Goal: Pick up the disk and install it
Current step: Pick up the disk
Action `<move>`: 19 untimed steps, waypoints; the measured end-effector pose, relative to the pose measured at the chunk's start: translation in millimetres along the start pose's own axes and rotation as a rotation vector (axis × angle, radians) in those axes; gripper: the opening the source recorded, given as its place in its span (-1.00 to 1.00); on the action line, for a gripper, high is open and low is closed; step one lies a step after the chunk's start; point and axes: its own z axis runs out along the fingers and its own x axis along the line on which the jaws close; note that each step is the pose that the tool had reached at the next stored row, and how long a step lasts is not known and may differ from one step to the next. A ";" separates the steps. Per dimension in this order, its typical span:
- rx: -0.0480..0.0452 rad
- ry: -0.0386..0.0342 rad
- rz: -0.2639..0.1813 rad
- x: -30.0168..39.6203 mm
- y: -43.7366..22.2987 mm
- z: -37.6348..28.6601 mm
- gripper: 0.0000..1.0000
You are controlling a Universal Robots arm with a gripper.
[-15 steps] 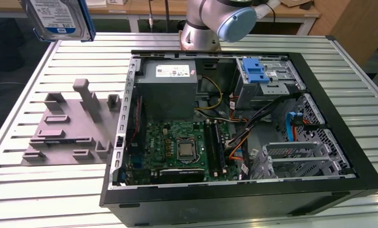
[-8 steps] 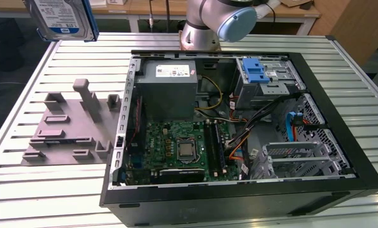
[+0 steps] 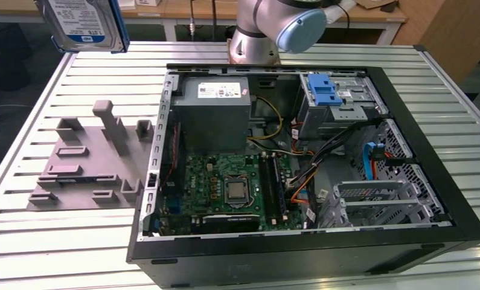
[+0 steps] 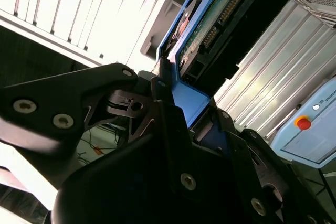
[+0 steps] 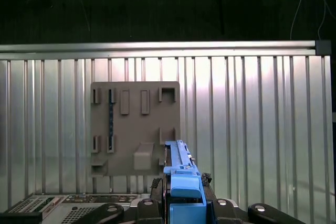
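The disk point(image 3: 83, 24), silver with a white-and-blue label and a blue caddy around it, hangs upright in the air above the table's far corner, at the exterior view's left. In the second wrist view my gripper point(image 4: 188, 104) is shut on the blue caddy end of the disk point(image 4: 220, 19), whose connector edge and circuit board face the camera. The first wrist view has the disk point(image 5: 180, 169) edge-on, rising from between the black fingers point(image 5: 157, 186), high over the grey fixture plate point(image 5: 134, 127).
An open black computer case point(image 3: 457, 229) lies on the slatted metal table point(image 3: 95, 66). Inside it are a grey power-supply box point(image 3: 211, 115), a motherboard point(image 3: 232, 187) and a blue-latched drive cage point(image 3: 332, 96). A grey fixture plate point(image 3: 87, 163) lies beside the case. The arm's base point(image 3: 256, 36) stands behind.
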 end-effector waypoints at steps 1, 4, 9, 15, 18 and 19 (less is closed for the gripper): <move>0.0000 0.0000 0.000 0.0 -0.8 0.0 -0.27; 0.0000 0.0000 0.000 -0.1 -3.4 0.0 -0.27; 0.0000 0.0000 0.000 -0.3 -7.8 -0.1 -0.27; 0.0000 0.0000 0.000 -0.4 -13.1 -0.2 -0.27; 0.0000 0.0000 0.000 -0.5 -15.8 -0.2 -0.27; 0.0000 0.0000 0.000 -0.6 -16.7 -0.2 -0.27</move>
